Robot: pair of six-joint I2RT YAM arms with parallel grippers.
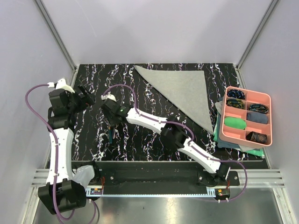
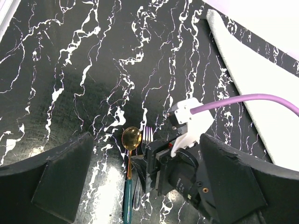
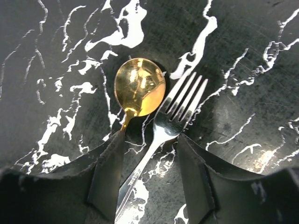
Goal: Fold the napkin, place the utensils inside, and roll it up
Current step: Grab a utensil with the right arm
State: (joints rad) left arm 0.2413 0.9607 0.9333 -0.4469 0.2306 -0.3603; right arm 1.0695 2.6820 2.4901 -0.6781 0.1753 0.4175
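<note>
The only writing in sight was a faint stamp on the neck of the fork (image 3: pixel 180 105) and some pale print on the right claw's black body, too small to read.

The napkin (image 1: pixel 180 91), plain light grey-green, lay folded into a flat triangle at the far middle of the black marbled table (image 1: pixel 93 135), one point toward the pink tray (image 1: pixel 232 135) on the right. Folded dark cloths (image 1: pixel 252 151) showed under that tray.

The spoon (image 3: pixel 139 87) and the fork lay side by side on the table, well apart from the napkin, toward the left and nearer the arms. The spoon's bowl was shiny gold and just touched the silver tines. In the left wrist view the spoon's handle was teal.

The right claw (image 3: pixel 152 177) hung low over the two necks, partly open. The fork's neck ran through the gap between the fingers (image 3: pixel 196 182). The spoon's neck passed under the other finger. Neither finger visibly pressed on the metal.

The left claw (image 1: pixel 86 95) stood spread wide and held nothing, to the left of the utensils and above the table.
</note>
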